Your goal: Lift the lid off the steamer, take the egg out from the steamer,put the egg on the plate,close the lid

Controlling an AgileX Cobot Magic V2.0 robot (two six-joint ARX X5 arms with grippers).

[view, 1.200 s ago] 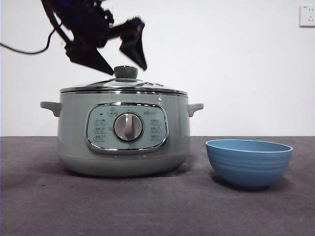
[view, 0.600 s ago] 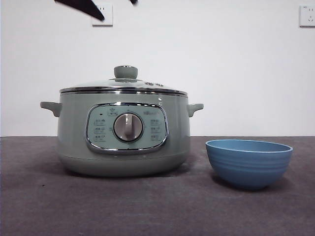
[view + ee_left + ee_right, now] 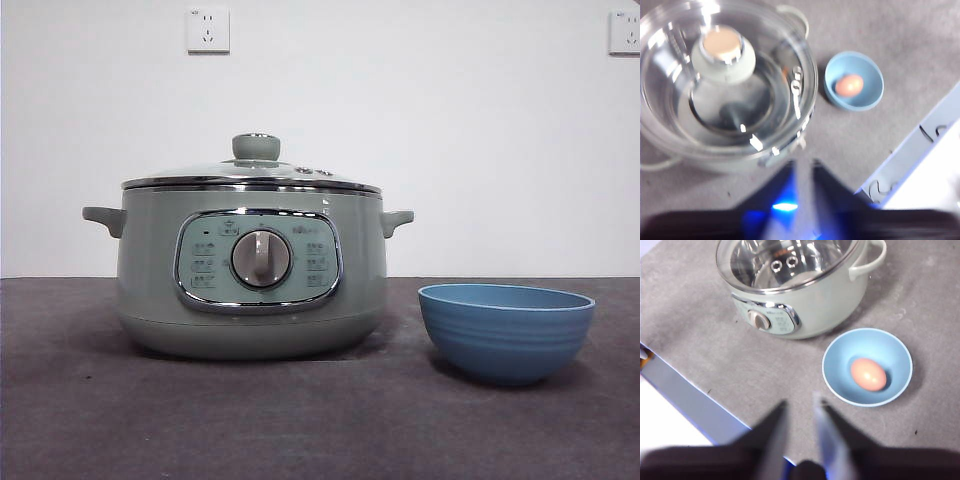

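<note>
Grey matting covers the table [image 3: 300, 420], and behind it I see a white wall with 2 sockets [image 3: 208, 30], one above the pot and one at the far corner.

I count 1 steamer [image 3: 250, 285], 1 lid [image 3: 255, 172], 1 plate [image 3: 505, 330] and 1 egg [image 3: 868, 374]. The lid sits closed and level on the steamer, its knob upright at the centre. The plate stands on the mat just beside the steamer, apart from it. The egg lies inside the plate, near its middle; from the front the plate's wall hides it, so only my wrist views show it.

A second ago a dark gripper hung right over the knob in the front view; half a second ago only black tips showed at the top edge; now that view holds no arm at all.

My left gripper [image 3: 803, 167] hangs high above the steamer's rim, jaws nearly together with a narrow gap, holding nothing. My right gripper [image 3: 799, 412] hangs high over bare mat near the plate, jaws slightly parted, also holding nothing.

A pale blue strip [image 3: 687, 400] edges the mat, with white surface beyond it. Nothing lies between the steamer and the plate.
</note>
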